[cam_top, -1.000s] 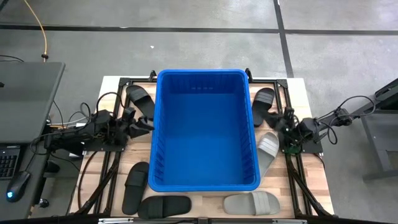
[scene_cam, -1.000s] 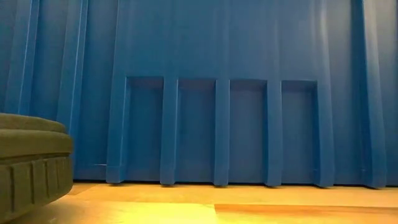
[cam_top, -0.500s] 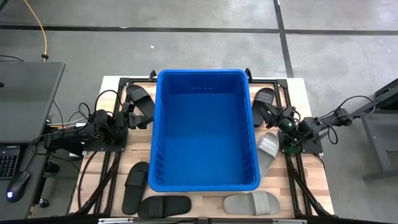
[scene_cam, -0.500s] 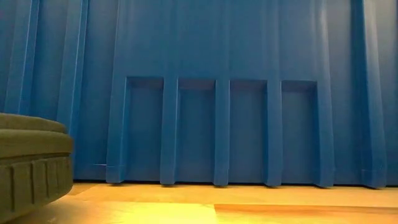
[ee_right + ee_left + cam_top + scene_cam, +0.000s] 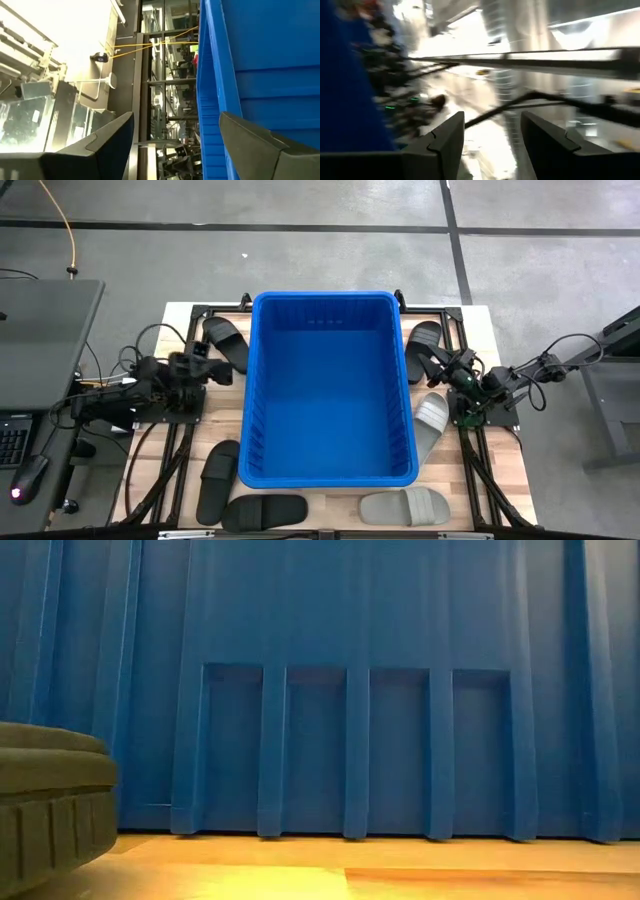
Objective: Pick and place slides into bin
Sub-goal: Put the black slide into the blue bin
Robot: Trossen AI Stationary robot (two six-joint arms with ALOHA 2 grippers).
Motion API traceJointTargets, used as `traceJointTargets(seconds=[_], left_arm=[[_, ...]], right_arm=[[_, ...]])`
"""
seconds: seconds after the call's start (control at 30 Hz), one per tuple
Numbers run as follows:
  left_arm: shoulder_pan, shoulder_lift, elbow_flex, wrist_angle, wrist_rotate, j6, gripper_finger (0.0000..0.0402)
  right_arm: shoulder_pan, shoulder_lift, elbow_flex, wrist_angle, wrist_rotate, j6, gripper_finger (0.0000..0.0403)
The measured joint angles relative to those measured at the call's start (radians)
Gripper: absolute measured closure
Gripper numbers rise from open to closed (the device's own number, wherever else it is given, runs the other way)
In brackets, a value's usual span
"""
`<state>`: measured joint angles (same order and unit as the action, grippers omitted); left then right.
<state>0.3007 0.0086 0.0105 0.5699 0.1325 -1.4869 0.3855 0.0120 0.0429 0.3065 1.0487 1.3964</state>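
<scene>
The bright-blue bin (image 5: pixel 328 390) stands in the middle of the table. Black slides lie flat at the far left (image 5: pixel 225 340), the far right (image 5: pixel 424 342), the near left (image 5: pixel 217 478) and the near edge (image 5: pixel 265 510). Light grey slides lie right of the bin (image 5: pixel 430 425) and at the near edge (image 5: pixel 405 507). My left gripper (image 5: pixel 212 370) is beside the far-left black slide's near end; it is open and empty in its wrist view (image 5: pixel 492 120). My right gripper (image 5: pixel 442 365) is over the far-right black slide's near end, open and empty (image 5: pixel 175 120).
The bin's ribbed wall (image 5: pixel 350 690) fills the low view, with a black slide's sole (image 5: pixel 50 795) at its left. The bin wall (image 5: pixel 250 75) stands close beside my right gripper. A black frame (image 5: pixel 190 310) runs round the table. A desk with a keyboard (image 5: pixel 12 440) stands to the left.
My left gripper has drawn back from the bin's left wall toward the table's left edge and a little toward the far edge. No slide has moved.
</scene>
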Motion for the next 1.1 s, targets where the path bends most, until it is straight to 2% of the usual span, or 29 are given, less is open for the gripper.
traceJointTargets(seconds=[0.17,0.23,0.3,0.43,0.57,0.7,0.83,0.97,1.1], left_arm=[[0.000,0.000,0.001,0.160,-0.021,-0.015,0.0218],[0.000,0.000,0.004,0.164,-0.058,0.015,0.0218],[0.000,0.000,0.033,0.092,-0.066,0.021,0.0218],[0.000,0.022,0.168,-0.196,0.033,0.088,0.0218],[0.000,0.058,0.400,-0.551,0.165,0.321,0.0218],[0.000,0.101,0.628,-0.874,0.172,0.546,0.0218],[0.000,0.162,0.786,-1.167,0.170,0.718,0.0218],[0.000,0.224,0.846,-1.352,0.237,0.778,0.0218],[0.000,0.272,0.852,-1.532,0.387,0.781,0.0218]], right_arm=[[0.000,0.000,0.001,-0.033,-0.009,-0.007,0.0121],[0.000,0.000,0.001,-0.048,-0.011,-0.007,0.0121],[0.000,0.000,0.001,-0.054,-0.011,-0.005,0.0121],[0.000,0.000,0.001,-0.052,-0.017,-0.010,0.0121],[0.000,0.000,0.001,-0.056,-0.045,-0.035,0.0121],[0.000,0.000,0.002,-0.056,-0.060,-0.074,0.0121],[0.000,0.000,0.002,-0.061,-0.073,-0.096,0.0121],[0.000,0.000,0.002,-0.081,-0.078,-0.096,0.0121],[0.000,0.000,0.002,-0.087,-0.093,-0.096,0.0121]])
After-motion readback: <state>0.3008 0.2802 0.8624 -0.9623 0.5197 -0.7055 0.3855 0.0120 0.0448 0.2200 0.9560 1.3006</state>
